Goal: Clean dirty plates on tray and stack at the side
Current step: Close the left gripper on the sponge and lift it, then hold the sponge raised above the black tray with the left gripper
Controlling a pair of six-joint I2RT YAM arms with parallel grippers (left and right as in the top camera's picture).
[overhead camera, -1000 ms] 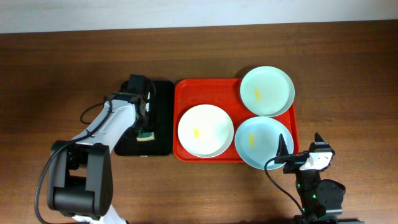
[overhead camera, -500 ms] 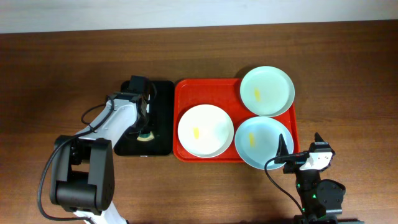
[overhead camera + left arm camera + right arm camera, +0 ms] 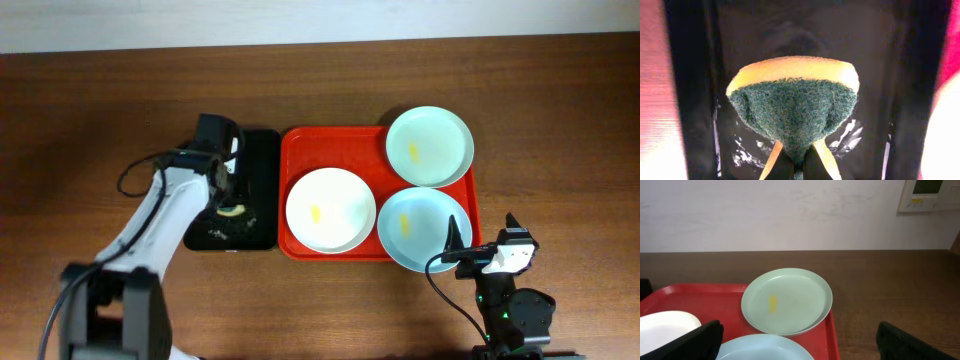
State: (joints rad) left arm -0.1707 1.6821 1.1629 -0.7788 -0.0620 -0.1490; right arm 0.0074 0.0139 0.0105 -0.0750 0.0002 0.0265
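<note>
Dirty plates (image 3: 325, 209), all three, lie on the red tray (image 3: 330, 148), middle right from above. Left wrist: left gripper (image 3: 794, 161) pinches a green-and-yellow sponge (image 3: 792, 95) over the black tray (image 3: 690, 100), mid-frame. Right wrist: right gripper (image 3: 800, 347) is spread wide along the bottom edge.

three plates (image 3: 325, 210) on tray (image 3: 300, 150) | narrow tray (image 3: 262, 190) left of it | sponge (image 3: 231, 211) over narrow tray
</note>
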